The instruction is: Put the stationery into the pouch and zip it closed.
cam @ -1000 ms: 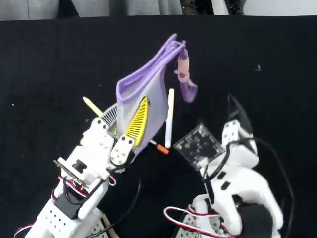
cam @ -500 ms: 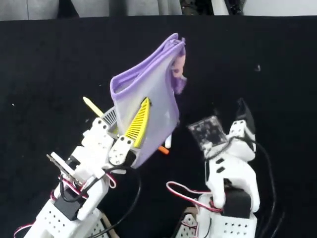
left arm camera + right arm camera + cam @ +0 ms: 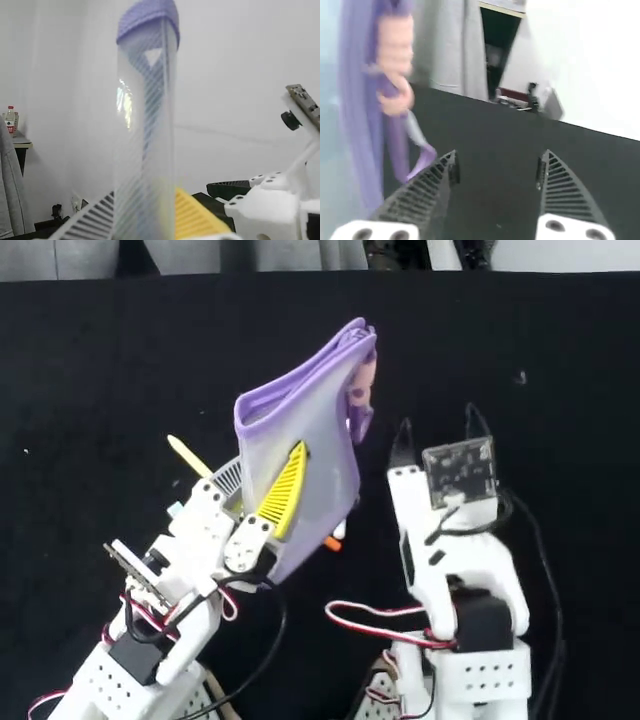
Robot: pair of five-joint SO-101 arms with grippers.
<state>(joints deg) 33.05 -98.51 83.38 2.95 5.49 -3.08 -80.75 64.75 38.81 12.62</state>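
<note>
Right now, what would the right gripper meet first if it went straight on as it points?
Likely nothing: the open right gripper frames bare black table, with the pouch hanging off to one side; depth unclear.

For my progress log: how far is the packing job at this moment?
Done: nothing visibly packed yet. In hand: the left hand holds the pouch up, mouth open; the right hand is open beside its pull strap. Left: the yellow stick and an orange-tipped piece lie on the table, then zipping.
</note>
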